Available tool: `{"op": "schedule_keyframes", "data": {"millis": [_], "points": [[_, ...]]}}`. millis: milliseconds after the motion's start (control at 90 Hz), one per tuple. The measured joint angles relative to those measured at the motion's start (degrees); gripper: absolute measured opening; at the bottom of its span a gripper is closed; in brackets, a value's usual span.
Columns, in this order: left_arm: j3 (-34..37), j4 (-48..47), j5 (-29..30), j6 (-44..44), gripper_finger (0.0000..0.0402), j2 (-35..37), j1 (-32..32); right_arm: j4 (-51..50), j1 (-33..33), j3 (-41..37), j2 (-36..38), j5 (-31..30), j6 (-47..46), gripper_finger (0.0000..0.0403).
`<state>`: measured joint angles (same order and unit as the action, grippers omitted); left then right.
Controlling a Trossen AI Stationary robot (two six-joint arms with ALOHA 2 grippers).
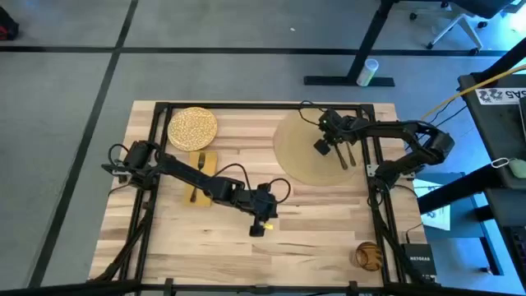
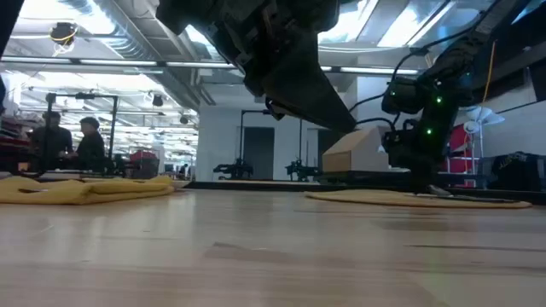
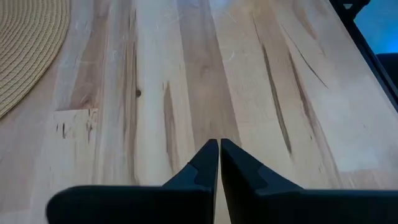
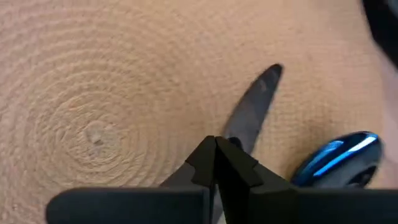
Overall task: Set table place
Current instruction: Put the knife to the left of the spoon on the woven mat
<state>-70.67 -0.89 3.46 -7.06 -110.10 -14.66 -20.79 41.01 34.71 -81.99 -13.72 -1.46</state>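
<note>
From above, the right end effector (image 1: pixel 323 146) hangs over the large flat round tan mat (image 1: pixel 297 156), a knife just beside it, long axis toward the near edge. The left end effector (image 1: pixel 258 229) waits well apart over the light-wood butcher-block surface (image 1: pixel 312 230).

Right wrist view: fingers (image 4: pixel 205 163) closed, apparently pinching the dark knife (image 4: pixel 252 107); a spoon (image 4: pixel 339 163) lies beside.

Left wrist view: fingers closed, empty.

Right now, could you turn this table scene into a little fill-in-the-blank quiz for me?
1. The right tool hovers over the round tan ____.
2. The left tool is over bare wood, its fingers ____.
3. The fork lies on the yellow ____.
4. The speckled plate sits at the table's far ____ corner.

Missing words: mat; shut; napkin; left
</note>
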Motion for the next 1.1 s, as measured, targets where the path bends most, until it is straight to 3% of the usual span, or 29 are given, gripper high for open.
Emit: {"op": "schedule_keyframes", "data": {"millis": [344,1100], "points": [[0.0,-0.02,0.04,0.01,0.0,0.0,-0.31,0.85,1.04,0.01,0.41,3.74,0.6,0.0],[0.0,0.02,0.49,0.01,0.0,0.0,-0.38,-0.83,2.99,0.01,0.38,-0.82,1.34,0.0]]}}
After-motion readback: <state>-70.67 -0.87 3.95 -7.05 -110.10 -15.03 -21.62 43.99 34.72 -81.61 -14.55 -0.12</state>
